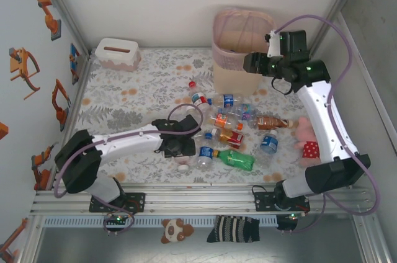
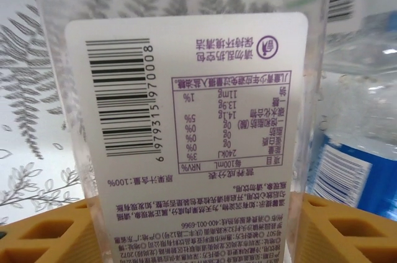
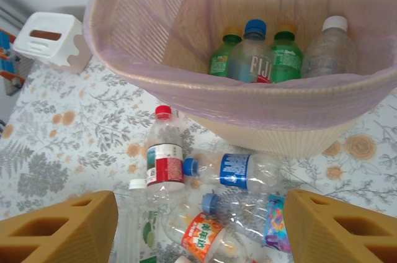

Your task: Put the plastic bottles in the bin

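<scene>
A clear plastic bottle (image 2: pixel 186 89) with a white printed label stands between the yellow fingers (image 2: pixel 43 235) of my left gripper (image 2: pixel 192 229), and both fingers are closing on its sides. In the top view that gripper (image 1: pixel 178 145) is low over the left end of a heap of several plastic bottles (image 1: pixel 231 124). Another bottle, blue-labelled (image 2: pixel 347 176), lies just to the right of the held one. The pink-beige bin (image 1: pixel 239 78) stands at the back and holds several bottles (image 3: pixel 251 58) inside its liner. My right gripper (image 1: pixel 252 64) hovers open and empty at the bin's near rim (image 3: pixel 260 105), well to the right of a red-labelled bottle (image 3: pixel 162 160).
A white tissue box (image 1: pixel 116 53) sits at the back left. A pink plush toy (image 1: pixel 305 136) lies at the right beside the right arm. A small plush toy and a striped cloth item lie beyond the near rail. Walls close both sides.
</scene>
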